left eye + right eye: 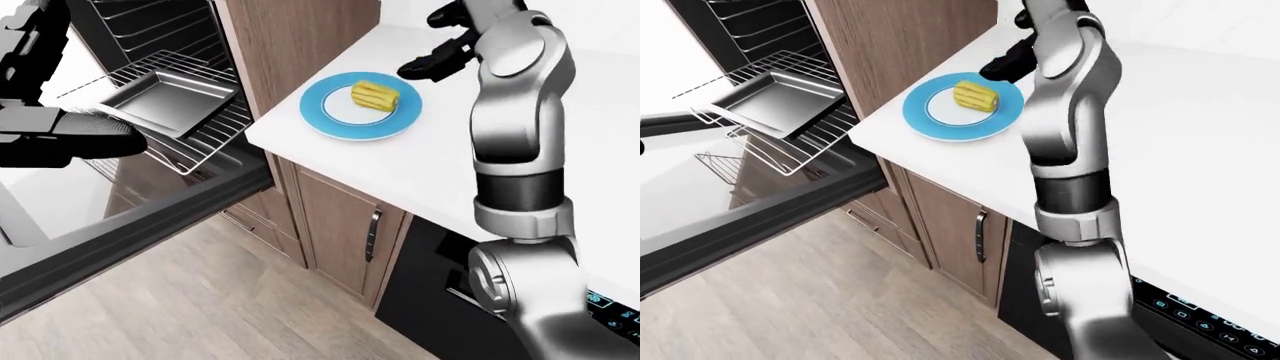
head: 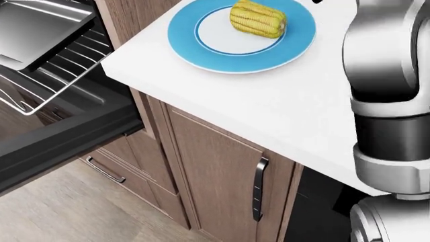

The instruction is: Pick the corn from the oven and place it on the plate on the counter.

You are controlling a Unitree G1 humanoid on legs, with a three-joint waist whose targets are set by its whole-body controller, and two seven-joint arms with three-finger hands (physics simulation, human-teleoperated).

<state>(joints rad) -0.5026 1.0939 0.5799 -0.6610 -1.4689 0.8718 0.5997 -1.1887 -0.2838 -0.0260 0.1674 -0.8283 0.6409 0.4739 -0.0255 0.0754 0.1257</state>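
Observation:
The yellow corn (image 2: 257,18) lies on its side on the white centre of the blue-rimmed plate (image 2: 188,45), which sits on the white counter (image 2: 268,96) near its left corner. My right hand (image 1: 437,46) hovers above and to the right of the corn, fingers spread, open and holding nothing. Its silver arm (image 1: 515,135) rises along the right of the left-eye view. My left hand (image 1: 70,139) is a flat dark shape at the left edge, in front of the oven rack; its fingers cannot be made out.
The oven stands open at the left, with a pulled-out wire rack (image 1: 215,131) bearing an empty metal tray (image 1: 170,97) and the door (image 1: 120,232) hanging low. Wooden cabinets with a dark handle (image 2: 258,189) sit under the counter. A black cooktop panel (image 1: 1190,315) is at lower right.

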